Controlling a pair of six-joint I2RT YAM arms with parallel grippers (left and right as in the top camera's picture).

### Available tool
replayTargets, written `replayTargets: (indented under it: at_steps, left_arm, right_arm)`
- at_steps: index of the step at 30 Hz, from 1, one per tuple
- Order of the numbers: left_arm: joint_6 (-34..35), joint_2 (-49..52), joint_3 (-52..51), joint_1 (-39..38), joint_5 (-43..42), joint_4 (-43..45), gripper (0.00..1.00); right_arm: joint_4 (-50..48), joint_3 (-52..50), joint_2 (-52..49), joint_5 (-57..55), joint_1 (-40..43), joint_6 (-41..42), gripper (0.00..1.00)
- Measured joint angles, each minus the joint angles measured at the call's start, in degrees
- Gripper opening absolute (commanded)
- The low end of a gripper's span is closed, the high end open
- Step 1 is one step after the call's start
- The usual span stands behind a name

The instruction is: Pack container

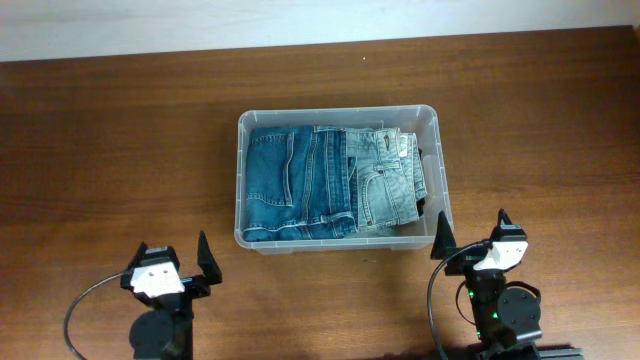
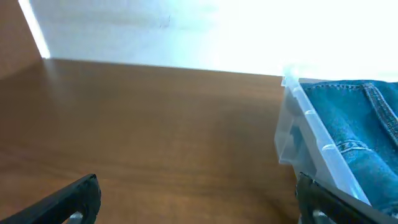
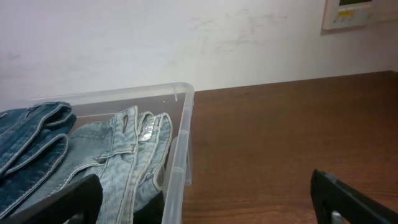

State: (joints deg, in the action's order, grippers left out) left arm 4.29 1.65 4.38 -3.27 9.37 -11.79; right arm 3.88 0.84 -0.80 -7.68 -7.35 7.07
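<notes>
1. Overhead view. The container (image 1: 338,111) sits at table (image 1: 120,150) centre, long side across the frame, w/ the pale wall (image 1: 300,20) along the top edge. Inside it, folded dark jeans (image 1: 290,185) fill the left half. Folded light jeans (image 1: 385,180) lie beside them on the right, the two touching along the middle. The L gripper (image 1: 175,243) is near the container's front-left corner and the R gripper (image 1: 472,222) is just off its front-right corner. Both point toward the wall, fingers apart, nothing between them. Neither touches the container.

2. Left wrist view. The L gripper (image 2: 198,186) shows as two dark fingers (image 2: 68,202) at the bottom corners, spread wide, w/ only bare table (image 2: 155,124) between. The container (image 2: 311,118) occupies the right edge, its clear side wall and rolled rim running away toward the wall (image 2: 186,31). The dark jeans (image 2: 360,124) lie against that side, approx. level w/ the rim.

3. Right wrist view. The R gripper (image 3: 206,180) has fingers (image 3: 348,199) wide apart and holds nothing. The container (image 3: 124,93) fills the left half, its side wall running down between the fingers. The light jeans (image 3: 118,155) lie next to the clear side wall, w/ the dark jeans (image 3: 31,137) farther left. The table (image 3: 298,124) extends to the right. A white wall panel (image 3: 357,12) is cut off at top right.
</notes>
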Motion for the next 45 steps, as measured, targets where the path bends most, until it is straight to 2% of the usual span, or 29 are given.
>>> replayTargets:
  at_steps: [11,45]
  left_arm:
    - [-3.23,-0.72,0.0,-0.55,0.0,-0.35,0.99]
    - [-3.26,-0.72,0.0,-0.55,0.0,-0.35,0.99]
  right_arm:
    - [0.0,0.0,0.0,-0.02,0.0,0.0,0.99]
    - [0.02,0.0,0.0,0.0,0.0,-0.02,0.99]
